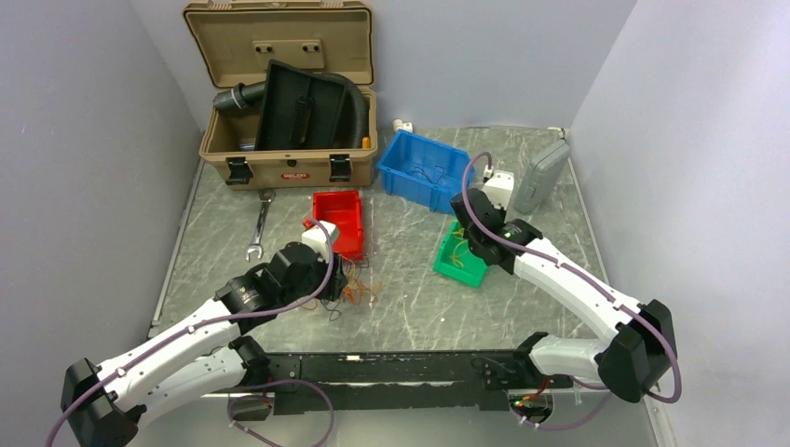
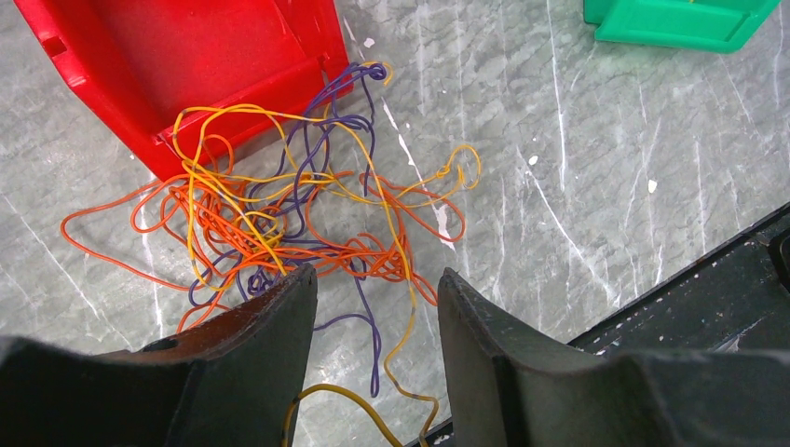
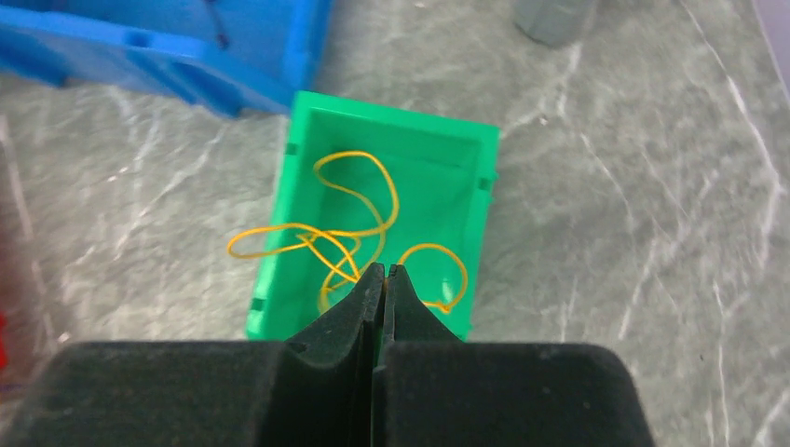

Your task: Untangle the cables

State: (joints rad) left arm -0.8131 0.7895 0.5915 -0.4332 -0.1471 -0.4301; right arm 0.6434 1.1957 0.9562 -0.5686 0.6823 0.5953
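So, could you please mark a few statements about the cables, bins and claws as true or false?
The right claw is shut above the green bin. True.
The left claw is clamped shut. False: its jaws stand open over the tangled cables.
The tangled cables lie in the green bin. False: they lie on the table beside the red bin.
A yellow cable lies in the green bin. True.

A tan toolbox (image 1: 279, 168) stands open at the far left of the table (image 1: 419, 307), holding a black tray (image 1: 298, 107) and a hose (image 1: 359, 107). A wrench (image 1: 260, 223) lies just in front. A red bin (image 1: 340, 219), a blue bin (image 1: 405, 172) and a green bin (image 1: 459, 270) sit mid-table, with a grey case (image 1: 540, 175) at the far right.
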